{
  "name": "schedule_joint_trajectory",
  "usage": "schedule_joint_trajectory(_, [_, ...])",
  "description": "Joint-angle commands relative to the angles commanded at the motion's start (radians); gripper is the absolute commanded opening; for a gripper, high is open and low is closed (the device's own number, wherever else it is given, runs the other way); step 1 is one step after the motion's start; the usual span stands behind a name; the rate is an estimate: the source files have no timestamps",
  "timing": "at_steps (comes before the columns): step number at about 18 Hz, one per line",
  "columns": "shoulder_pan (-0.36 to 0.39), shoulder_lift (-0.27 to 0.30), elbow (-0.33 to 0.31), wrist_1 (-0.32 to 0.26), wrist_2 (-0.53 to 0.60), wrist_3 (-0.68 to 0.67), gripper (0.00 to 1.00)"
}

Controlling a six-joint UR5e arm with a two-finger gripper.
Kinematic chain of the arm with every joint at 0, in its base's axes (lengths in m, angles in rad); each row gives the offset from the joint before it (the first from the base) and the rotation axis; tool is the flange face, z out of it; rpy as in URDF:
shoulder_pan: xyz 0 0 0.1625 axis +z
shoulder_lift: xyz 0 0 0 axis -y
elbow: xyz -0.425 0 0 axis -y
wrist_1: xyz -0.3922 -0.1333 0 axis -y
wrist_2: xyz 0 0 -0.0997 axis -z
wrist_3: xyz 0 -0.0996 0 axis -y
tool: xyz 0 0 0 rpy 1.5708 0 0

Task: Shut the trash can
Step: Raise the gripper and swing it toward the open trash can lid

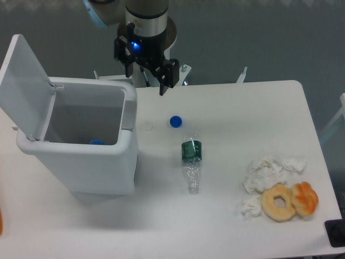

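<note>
The trash can (81,167) is a big white bin on the left of the table. Its flat lid (24,81) stands raised on the left side, leaving the bin open. A grey latch tab (128,114) sits on its right rim. A small blue item (96,142) lies inside. My gripper (146,74) hangs above the table's back edge, just beyond the can's back right corner. It is apart from the can, open, with nothing between its fingers (164,82).
A blue cap (175,121) and a white disc (147,126) lie right of the can. A crushed bottle with a green label (191,156) lies mid-table. Crumpled tissues (267,172), a donut (278,202) and a pastry (305,198) sit at front right.
</note>
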Motion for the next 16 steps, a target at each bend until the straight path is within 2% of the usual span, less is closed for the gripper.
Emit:
schedule_joint_trajectory(3, [0.005,0.008,0.015,0.017,-0.138,-0.116,1.0])
schedule_joint_trajectory(5, [0.009,0.006,0.02,0.096,-0.198,-0.208,1.0])
schedule_joint_trajectory(6, [0.008,0.015,0.02,0.113,-0.204,-0.262,1.0])
schedule_joint_trajectory(10, [0.005,0.101,0.022,0.182,-0.247,-0.454,1.0])
schedule_joint_trajectory(12, [0.002,0.126,0.022,0.196,-0.249,-0.525,1.0])
schedule_joint_trajectory(16, [-0.021,0.15,0.019,0.21,-0.348,-0.603,1.0])
